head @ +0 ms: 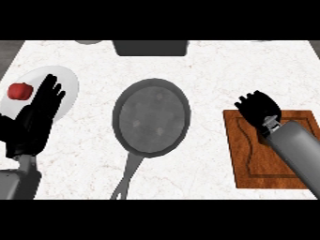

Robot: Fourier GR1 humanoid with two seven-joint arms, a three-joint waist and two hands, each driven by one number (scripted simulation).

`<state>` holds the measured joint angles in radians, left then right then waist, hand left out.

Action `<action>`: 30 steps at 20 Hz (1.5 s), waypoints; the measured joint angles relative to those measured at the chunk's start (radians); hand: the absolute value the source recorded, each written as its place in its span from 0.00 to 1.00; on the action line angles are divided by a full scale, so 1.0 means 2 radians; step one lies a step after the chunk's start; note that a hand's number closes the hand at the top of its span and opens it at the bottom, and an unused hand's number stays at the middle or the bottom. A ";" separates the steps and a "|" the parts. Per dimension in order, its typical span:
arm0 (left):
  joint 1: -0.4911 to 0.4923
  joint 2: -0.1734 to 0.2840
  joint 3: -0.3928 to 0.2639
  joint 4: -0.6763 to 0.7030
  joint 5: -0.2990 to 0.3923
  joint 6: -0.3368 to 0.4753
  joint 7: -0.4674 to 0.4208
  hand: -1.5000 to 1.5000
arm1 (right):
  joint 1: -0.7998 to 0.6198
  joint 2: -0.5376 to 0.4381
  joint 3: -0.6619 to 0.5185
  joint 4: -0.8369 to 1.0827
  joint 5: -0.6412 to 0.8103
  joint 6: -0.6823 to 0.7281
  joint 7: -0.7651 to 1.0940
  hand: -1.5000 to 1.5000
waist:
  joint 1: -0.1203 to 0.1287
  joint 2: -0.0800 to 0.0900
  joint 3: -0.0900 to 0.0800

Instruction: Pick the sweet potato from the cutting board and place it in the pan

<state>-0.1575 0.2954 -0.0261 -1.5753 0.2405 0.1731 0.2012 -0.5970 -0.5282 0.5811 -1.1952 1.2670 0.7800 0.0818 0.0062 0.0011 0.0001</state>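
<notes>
The brown cutting board lies at the right of the white counter. My right hand is down at the board's far left corner, fingers spread. No sweet potato shows anywhere; the spread hand covers the spot where it would lie and is still open. The grey pan sits in the middle with nothing in it, its handle pointing toward me. The pan lies a short way left of the right hand. My left hand rests open at the left, fingers up.
A white plate with a small red fruit lies at the left, partly behind the left hand. A dark container stands at the counter's far edge, behind the pan.
</notes>
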 measured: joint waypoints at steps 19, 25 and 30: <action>0.000 -0.031 0.018 -0.002 -0.030 -0.020 0.002 0.50 | 0.001 0.055 -0.059 0.159 0.084 -0.104 -0.068 1.00 | 0.001 -0.004 -0.003; -0.012 -0.032 0.025 -0.004 -0.030 -0.023 0.016 0.50 | -0.012 0.062 -0.065 0.193 0.100 -0.156 -0.100 1.00 | 0.002 -0.009 -0.008; -0.005 -0.037 0.023 -0.010 -0.036 -0.022 0.016 0.50 | -0.018 0.067 -0.076 0.210 0.105 -0.182 -0.115 1.00 | 0.003 -0.010 -0.009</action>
<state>-0.1672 0.2222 0.0198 -1.5959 0.1677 0.1296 0.2339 -0.6321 -0.3949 0.4288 -0.7748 1.4772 0.4165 -0.1481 0.0115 -0.0187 -0.0172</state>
